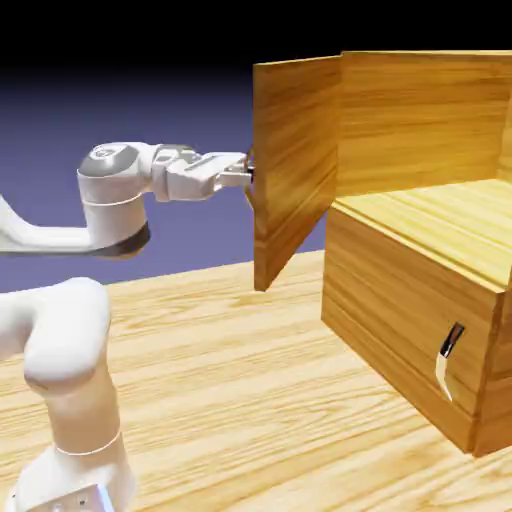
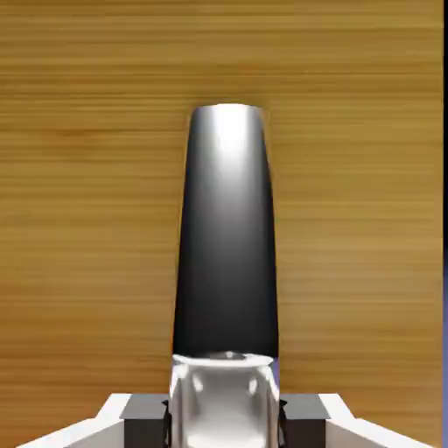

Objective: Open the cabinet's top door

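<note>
One camera stands off beside me, facing my arm and the cabinet (image 1: 420, 250) from moderate range, while my hand's camera presses close against the top door (image 1: 295, 165), which both views share.

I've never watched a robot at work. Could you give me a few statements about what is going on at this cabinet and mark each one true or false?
1. The top door is swung wide open. True.
2. The gripper is shut on the top door's handle. True; in the hand view the handle sits between the fingers.
3. The lower panel is pulled out. False; it sits flush and closed in the cabinet.
4. The lower panel's handle is missing. False; a curved handle shows on it.
5. The arm reaches the door from above. False; the hand comes in level from the side.
</note>
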